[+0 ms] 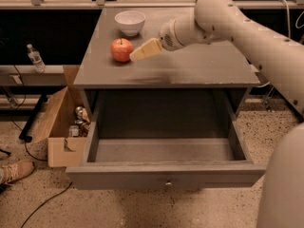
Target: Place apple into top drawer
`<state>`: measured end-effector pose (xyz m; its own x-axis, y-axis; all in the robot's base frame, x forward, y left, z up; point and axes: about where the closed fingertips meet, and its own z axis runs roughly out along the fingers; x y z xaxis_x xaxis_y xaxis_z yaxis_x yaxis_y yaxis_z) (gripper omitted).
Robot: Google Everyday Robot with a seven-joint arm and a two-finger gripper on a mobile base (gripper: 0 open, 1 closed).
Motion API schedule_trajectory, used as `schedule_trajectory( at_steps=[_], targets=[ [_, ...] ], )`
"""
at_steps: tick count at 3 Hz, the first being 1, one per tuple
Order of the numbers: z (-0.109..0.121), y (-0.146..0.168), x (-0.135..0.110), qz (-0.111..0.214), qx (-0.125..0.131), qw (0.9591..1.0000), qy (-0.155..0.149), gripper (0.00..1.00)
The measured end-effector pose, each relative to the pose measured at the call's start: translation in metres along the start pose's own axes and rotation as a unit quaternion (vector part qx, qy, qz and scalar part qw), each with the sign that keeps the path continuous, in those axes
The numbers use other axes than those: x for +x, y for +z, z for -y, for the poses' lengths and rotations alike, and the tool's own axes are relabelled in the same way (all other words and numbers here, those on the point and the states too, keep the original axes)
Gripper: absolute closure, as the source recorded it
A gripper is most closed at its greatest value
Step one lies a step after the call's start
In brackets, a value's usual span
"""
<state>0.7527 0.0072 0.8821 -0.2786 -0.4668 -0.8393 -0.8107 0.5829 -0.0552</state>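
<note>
A red apple (121,50) with a yellowish blush sits on the grey cabinet top (199,68), left of centre. My gripper (142,51) hangs just right of the apple, its pale fingers pointing left and down at it, close beside it. I cannot tell whether it touches the apple. The top drawer (164,175) is pulled out wide below the cabinet top, and its inside shows nothing in it. Its small round knob (167,181) is at the front centre.
A white bowl (130,22) stands behind the apple on the cabinet top. An open cardboard box (64,127) with clutter sits on the floor to the left. A plastic bottle (34,57) stands further left. A shoe (14,172) lies at the lower left. My arm (247,37) crosses from the right.
</note>
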Motion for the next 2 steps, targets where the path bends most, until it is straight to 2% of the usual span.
schedule_trajectory(
  at_steps=[2],
  targets=[
    [-0.02, 0.047, -0.029, 0.016, -0.031, 0.9993, -0.009, 0.0]
  ],
)
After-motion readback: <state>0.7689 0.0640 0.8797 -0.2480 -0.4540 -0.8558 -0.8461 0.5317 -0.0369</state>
